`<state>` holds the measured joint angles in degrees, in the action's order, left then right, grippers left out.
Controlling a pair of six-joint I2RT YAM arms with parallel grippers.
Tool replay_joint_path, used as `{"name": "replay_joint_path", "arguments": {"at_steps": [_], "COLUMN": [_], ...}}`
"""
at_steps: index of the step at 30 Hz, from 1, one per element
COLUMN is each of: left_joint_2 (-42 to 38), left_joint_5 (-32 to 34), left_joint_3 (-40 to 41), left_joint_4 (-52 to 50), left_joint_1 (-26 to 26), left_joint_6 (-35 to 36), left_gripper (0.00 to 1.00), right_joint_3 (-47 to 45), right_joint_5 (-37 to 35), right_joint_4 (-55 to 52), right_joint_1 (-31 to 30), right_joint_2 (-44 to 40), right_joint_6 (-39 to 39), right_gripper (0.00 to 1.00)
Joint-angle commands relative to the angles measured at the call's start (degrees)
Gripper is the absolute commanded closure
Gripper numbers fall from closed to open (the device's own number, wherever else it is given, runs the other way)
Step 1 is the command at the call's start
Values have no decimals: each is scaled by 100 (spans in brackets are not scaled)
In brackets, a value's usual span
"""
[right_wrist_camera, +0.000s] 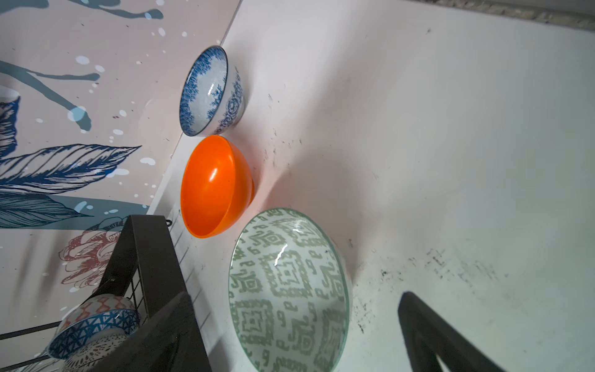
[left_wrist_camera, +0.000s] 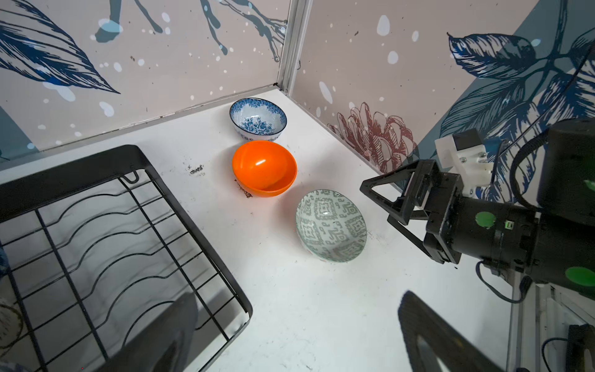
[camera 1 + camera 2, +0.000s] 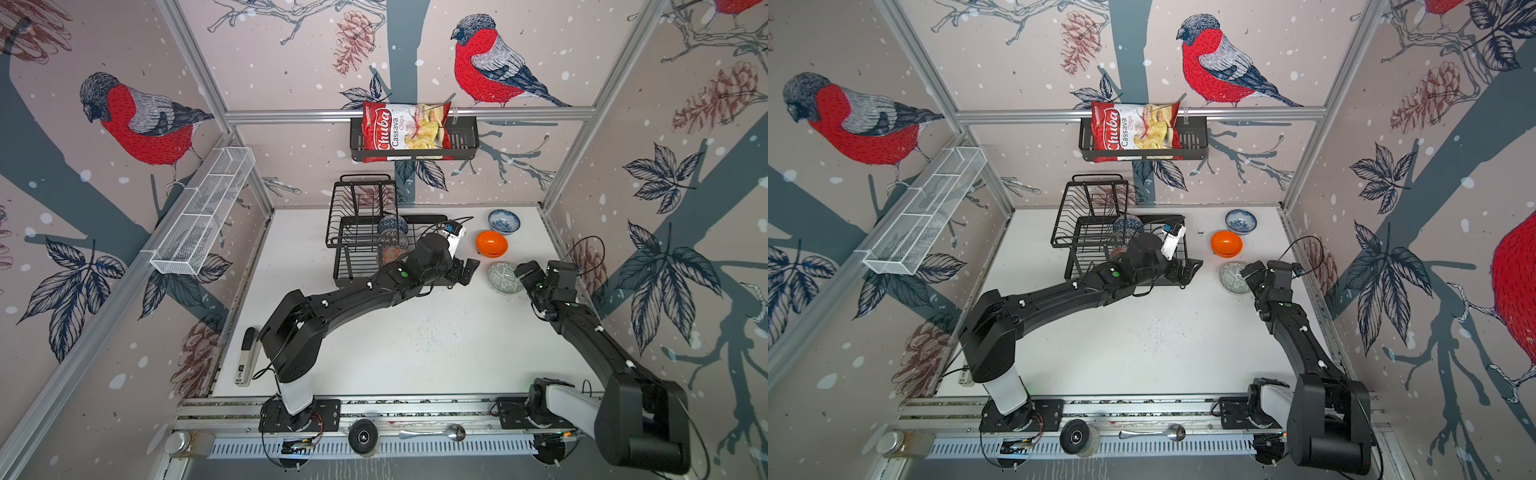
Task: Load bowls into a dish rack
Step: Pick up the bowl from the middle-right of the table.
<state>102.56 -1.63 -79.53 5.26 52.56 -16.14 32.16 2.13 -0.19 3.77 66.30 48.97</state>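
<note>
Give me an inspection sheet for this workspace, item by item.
Surface: white tabletop, dark specks and scuffs.
Job's things: black two-tier wire dish rack holds three patterned bowls; white blue-flowered bowl, glossy orange bowl and grey-green patterned bowl sit in a row on the tabletop.
Clutter: black-and-grey stapler at the table edge; metal spoon and glass jar on the front rail.
Grippers: left gripper open, empty, by the rack's corner; right gripper open, empty, beside the grey-green bowl.
Cables: black cable loops above the right wrist.
Surroundings: bird-print walls; red chips bag in a black wall basket; white mesh basket.
</note>
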Motion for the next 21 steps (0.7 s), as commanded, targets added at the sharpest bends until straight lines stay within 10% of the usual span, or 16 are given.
{"name": "replay_joint_path", "arguments": {"at_steps": [1, 21], "left_joint_2": [169, 476], "left_joint_5": [-26, -57], "left_joint_3": [-151, -336], "left_joint_4": [-60, -163], "left_joint_1": [8, 22], "left_joint_6": [-170, -311], "left_gripper": [3, 3], "right_joint_3": [71, -26], "right_joint_5": [399, 641], "right_joint_4": [283, 763], "right_joint_1": [-4, 49], "right_joint_2": [206, 1264], "right_joint_6": [-260, -501], "right_gripper": [0, 27]}}
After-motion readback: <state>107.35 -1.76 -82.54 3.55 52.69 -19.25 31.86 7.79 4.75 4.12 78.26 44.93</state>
